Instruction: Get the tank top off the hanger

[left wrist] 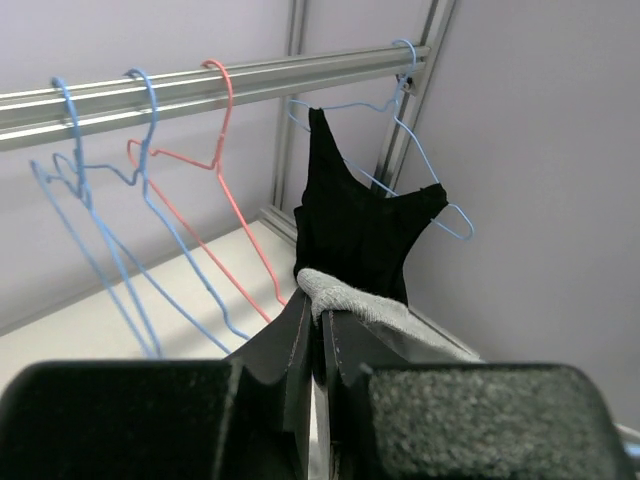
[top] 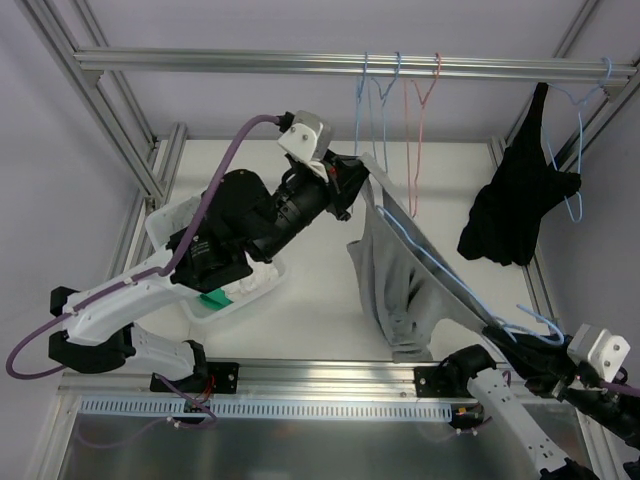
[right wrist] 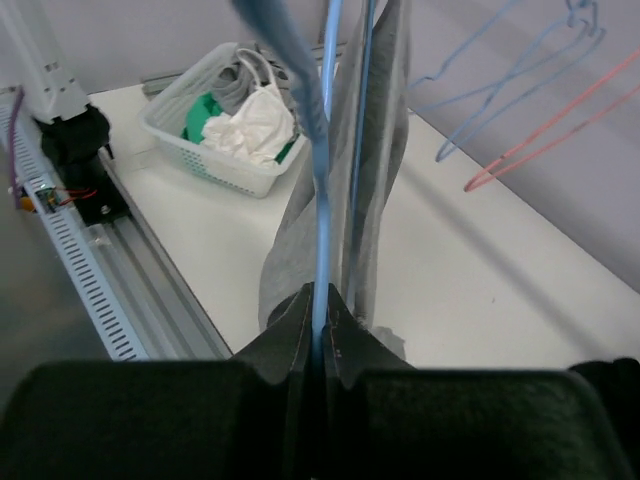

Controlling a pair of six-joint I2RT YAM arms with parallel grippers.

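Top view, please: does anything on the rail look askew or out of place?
Yes: at the right end of the rail, the black tank top hangs lopsided, bunched to one side of its tilted blue hanger.

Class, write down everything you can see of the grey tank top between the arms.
The grey tank top is soft, knit-looking fabric, sagging in folds on a light blue wire hanger, slung slantwise above the white table. The left gripper is shut on its upper edge; the right gripper is shut on the hanger wire beside it. Whether its folds touch the table is unclear.
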